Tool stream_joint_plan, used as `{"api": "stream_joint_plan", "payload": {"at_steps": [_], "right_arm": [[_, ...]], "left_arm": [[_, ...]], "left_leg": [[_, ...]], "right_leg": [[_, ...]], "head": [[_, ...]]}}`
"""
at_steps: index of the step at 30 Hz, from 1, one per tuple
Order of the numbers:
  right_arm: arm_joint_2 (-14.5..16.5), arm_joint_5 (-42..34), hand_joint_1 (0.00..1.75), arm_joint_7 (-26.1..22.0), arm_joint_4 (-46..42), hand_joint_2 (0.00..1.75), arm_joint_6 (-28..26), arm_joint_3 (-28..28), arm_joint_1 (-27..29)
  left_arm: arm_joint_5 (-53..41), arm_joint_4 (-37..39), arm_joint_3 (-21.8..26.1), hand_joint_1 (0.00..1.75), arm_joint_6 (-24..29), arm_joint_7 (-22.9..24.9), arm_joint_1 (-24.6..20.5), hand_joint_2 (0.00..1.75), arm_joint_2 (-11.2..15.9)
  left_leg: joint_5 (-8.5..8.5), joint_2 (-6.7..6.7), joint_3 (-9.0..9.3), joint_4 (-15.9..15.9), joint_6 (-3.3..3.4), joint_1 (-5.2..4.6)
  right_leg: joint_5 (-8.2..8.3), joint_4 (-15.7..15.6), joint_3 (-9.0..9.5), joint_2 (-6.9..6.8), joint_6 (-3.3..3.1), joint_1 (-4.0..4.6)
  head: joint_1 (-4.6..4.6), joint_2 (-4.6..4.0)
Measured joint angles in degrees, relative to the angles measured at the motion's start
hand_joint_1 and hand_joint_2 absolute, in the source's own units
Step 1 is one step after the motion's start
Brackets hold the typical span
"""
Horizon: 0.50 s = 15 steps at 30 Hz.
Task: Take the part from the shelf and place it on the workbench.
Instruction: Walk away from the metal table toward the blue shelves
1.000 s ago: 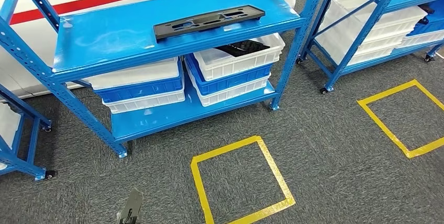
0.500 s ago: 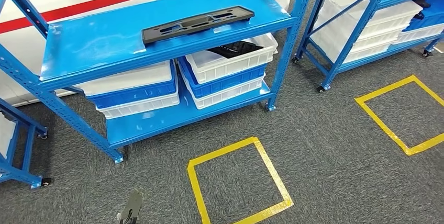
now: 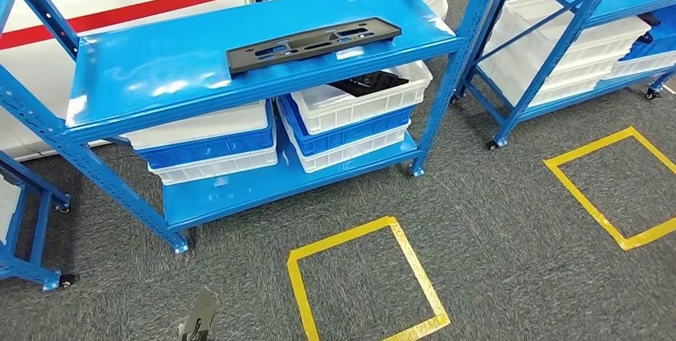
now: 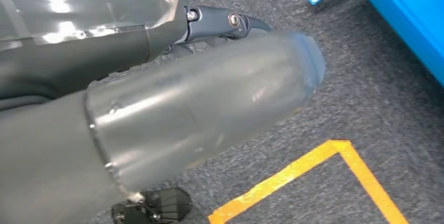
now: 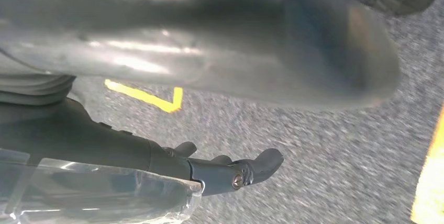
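Whole view shifts: robot swaying near the blue shelf (image 3: pixel 159 78), nothing moved. Black part (image 3: pixel 312 39) lies untouched on its top board. Left hand (image 4: pixel 173 114), right hand (image 5: pixel 209 41) hang empty, fingers straight.

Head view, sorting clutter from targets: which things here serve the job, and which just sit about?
For the job:
black part on the shelf
left hand
right hand

Lying about:
stacked bins
yellow floor square
second rack
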Motion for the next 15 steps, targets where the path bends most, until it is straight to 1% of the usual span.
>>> {"api": "stream_joint_plan", "payload": {"at_steps": [1, 2, 3, 5, 6, 7, 8, 9, 10, 11, 12, 13, 14, 15], "right_arm": [[0.0, 0.0, 0.0, -0.1, 0.0, 0.0, 0.0, 0.0, 0.0], [0.0, 0.0, 0.0, -0.1, 0.0, 0.0, -0.1, 0.0, 0.0], [0.0, 0.1, 0.0, -0.2, 0.0, 0.0, -0.1, 0.0, 0.0], [0.1, 0.2, 0.0, -0.2, 0.0, 0.0, -0.1, -0.1, 0.1], [0.1, 0.3, 0.0, -0.2, 0.0, 0.0, -0.1, -0.1, 0.1], [0.1, 0.3, 0.0, -0.2, 0.0, 0.0, -0.1, -0.2, 0.1], [0.0, 0.3, 0.0, -0.1, 0.0, 0.0, -0.1, -0.3, 0.0], [0.0, 0.3, 0.0, -0.1, 0.0, 0.0, -0.1, -0.4, -0.1], [0.0, 0.3, 0.0, -0.1, 0.0, 0.0, 0.0, -0.5, -0.1], [0.0, 0.2, 0.0, -0.2, 0.0, 0.0, 0.1, -0.7, -0.1], [0.0, 0.0, 0.0, -0.3, 0.0, 0.0, 0.3, -0.8, -0.1], [0.0, -0.2, 0.0, -0.5, 0.0, 0.0, 0.5, -1.0, -0.1], [0.0, -0.4, 0.0, -0.6, 0.0, 0.0, 0.8, -1.2, -0.1], [0.0, -0.6, 0.0, -0.9, 0.0, 0.0, 1.0, -1.4, -0.2]], "left_arm": [[0.0, 0.0, 0.0, 0.0, 0.0, 0.0, 0.0, 0.0, 0.0], [0.0, 0.0, 0.0, 0.0, 0.0, 0.0, 0.0, 0.0, 0.0], [0.0, 0.0, 0.0, 0.0, 0.1, 0.0, -0.1, 0.0, 0.0], [0.0, 0.0, 0.0, 0.0, 0.2, 0.0, -0.1, 0.0, 0.0], [0.0, 0.0, 0.0, 0.0, 0.3, 0.0, -0.2, 0.0, 0.0], [0.0, 0.0, 0.0, 0.0, 0.4, 0.0, -0.2, 0.0, 0.0], [0.1, 0.0, 0.0, 0.0, 0.5, 0.0, -0.2, 0.0, 0.0], [0.1, 0.0, 0.0, 0.0, 0.6, 0.0, -0.1, 0.0, 0.0], [0.1, 0.0, 0.0, 0.0, 0.7, 0.0, -0.1, 0.0, 0.0], [0.1, 0.0, 0.0, 0.0, 0.7, 0.0, 0.0, 0.0, 0.0], [0.1, 0.0, 0.0, 0.0, 0.7, 0.0, 0.0, 0.0, 0.0], [0.1, 0.0, 0.0, 0.0, 0.7, 0.0, 0.1, 0.0, 0.0], [0.1, 0.0, 0.0, 0.0, 0.7, 0.0, 0.1, 0.0, 0.0], [0.1, 0.0, 0.0, 0.0, 0.7, 0.0, 0.1, 0.0, 0.1]], "left_leg": [[-0.48, 0.01, 0.17, 0.2, -0.36, -0.17], [-0.83, 0.01, 0.22, 0.3, -0.65, -0.32], [-1.05, 0.01, 0.28, 0.4, -0.84, -0.34], [-1.64, 0.01, 0.33, 0.8, -1.28, -0.06], [-2.44, 0.02, -0.2, 2.2, -1.57, 0.09], [-3.72, 0.02, -1.51, 4.9, -1.87, 0.22], [-5.27, 0.03, -3.65, 8.9, -2.11, 0.32], [-6.69, 0.03, -6.34, 13.3, -2.28, 0.4], [-7.38, 0.03, -8.86, 16.9, -2.37, 0.47], [-6.83, 0.03, -10.6, 18.6, -2.33, 0.49], [-4.94, 0.03, -11.18, 17.9, -2.17, 0.48], [-1.98, 0.02, -10.66, 14.9, -1.85, 0.43], [1.12, 0.01, -9.5, 10.9, -1.35, 0.31], [3.19, 0.03, -8.22, 7.4, -0.83, 0.06]], "right_leg": [[0.7, -2.3, 1.07, -0.07, -0.34, 0.03], [0.72, -3.1, 1.51, -0.08, -0.9, 0.12], [0.5, -3.1, 1.64, 0.05, -1.51, 0.27], [0.13, -3.2, 2.01, 0.13, -2.41, 0.06], [-0.11, -3.2, 2.35, 0.16, -2.89, -0.05], [-0.39, -3.3, 2.77, 0.18, -3.37, -0.16], [-0.75, -3.3, 3.15, 0.18, -3.79, -0.09], [-1.13, -3.3, 3.51, 0.2, -4.09, -0.01], [-1.53, -3.3, 3.93, 0.25, -4.23, 0.07], [-1.98, -3.3, 4.46, 0.34, -4.25, 0.15], [-2.48, -3.3, 5.14, 0.47, -4.19, 0.21], [-3.03, -3.3, 5.94, 0.59, -4.11, 0.27], [-3.62, -3.4, 6.62, 0.71, -4.01, 0.31], [-4.17, -3.5, 7.19, 0.77, -3.8, 0.48]], "head": [[0.0, 0.0], [-0.02, 0.0], [-0.09, 0.0], [-0.23, 0.01], [-0.32, 0.01], [-0.39, 0.0], [-0.46, 0.0], [-0.51, 0.0], [-0.48, 0.0], [-0.49, 0.01], [-0.49, 0.01], [-0.48, 0.01], [-0.49, 0.01], [-0.39, 0.0]]}}
